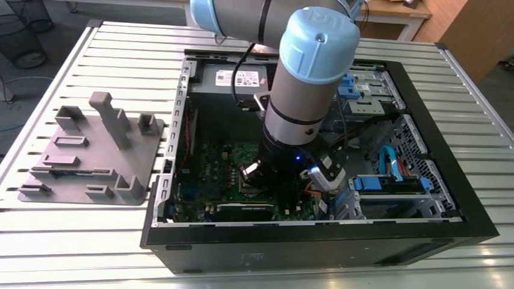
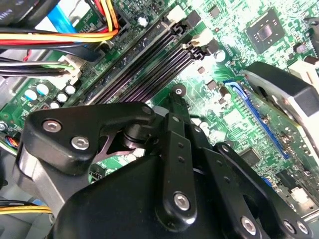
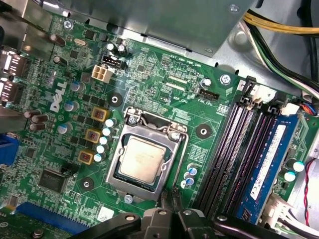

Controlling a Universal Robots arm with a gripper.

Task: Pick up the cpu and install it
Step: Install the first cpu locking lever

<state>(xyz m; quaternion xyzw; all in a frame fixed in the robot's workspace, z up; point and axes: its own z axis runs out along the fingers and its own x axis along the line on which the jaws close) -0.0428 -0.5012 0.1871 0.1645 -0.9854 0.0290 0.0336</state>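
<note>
1. The cpu (image 3: 141, 161) sits flat in the socket (image 3: 146, 156) on the board (image 3: 164, 84).
2. The tool (image 3: 172, 211) hangs just beside the socket's edge; it's shut, without the cpu; can't tell if it grips anything else.

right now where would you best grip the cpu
The cpu lies flat inside the socket frame, shiny top up. The frame rails ring its edges, so a side pinch looks blocked. Probably best from straight above, fingers on two opposite edges where the frame leaves some gap, kept level.
</note>
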